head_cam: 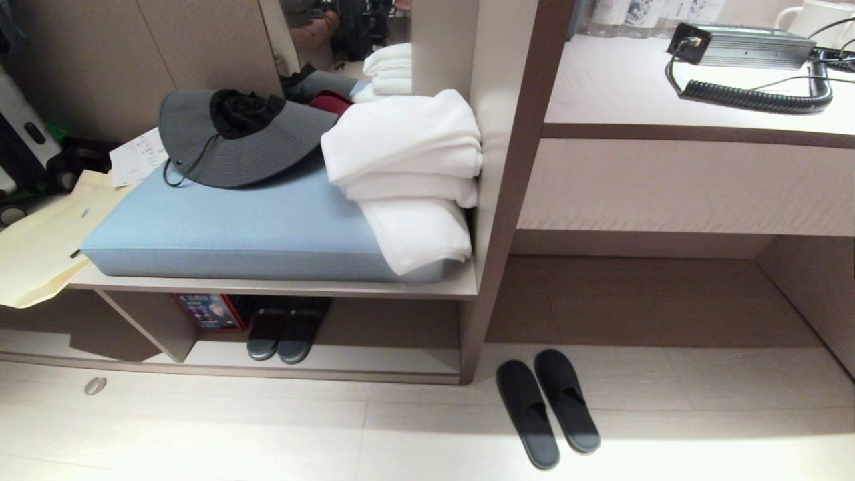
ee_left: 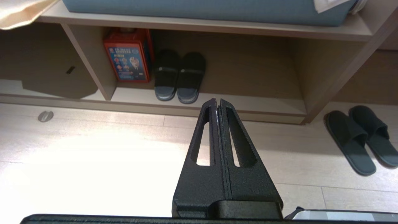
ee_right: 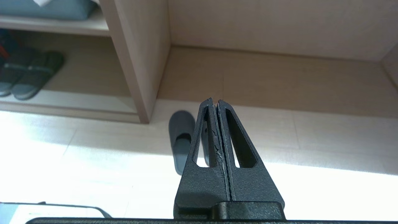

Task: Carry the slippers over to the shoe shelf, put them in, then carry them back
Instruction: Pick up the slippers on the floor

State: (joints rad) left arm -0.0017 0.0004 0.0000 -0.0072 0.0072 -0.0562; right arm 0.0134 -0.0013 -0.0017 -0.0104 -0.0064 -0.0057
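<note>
The slippers [head_cam: 548, 406], a flat dark pair, lie side by side on the pale floor in front of the desk recess, just right of the shelf's side panel; they also show in the left wrist view [ee_left: 357, 140], and one slipper [ee_right: 181, 140] shows in the right wrist view. The shoe shelf [head_cam: 374, 361] is the low open cubby under the bench, with a divider [head_cam: 150, 327]. My left gripper [ee_left: 216, 101] is shut and empty, above the floor before the shelf. My right gripper [ee_right: 214, 101] is shut and empty, above the slippers. Neither arm shows in the head view.
A chunkier dark pair [head_cam: 284, 331] and a red box [head_cam: 208, 311] sit inside the shelf. On the bench lie a blue cushion [head_cam: 220, 227], a grey hat [head_cam: 240, 140] and white towels [head_cam: 407, 174]. A desk [head_cam: 668, 100] stands at the right, above the recess.
</note>
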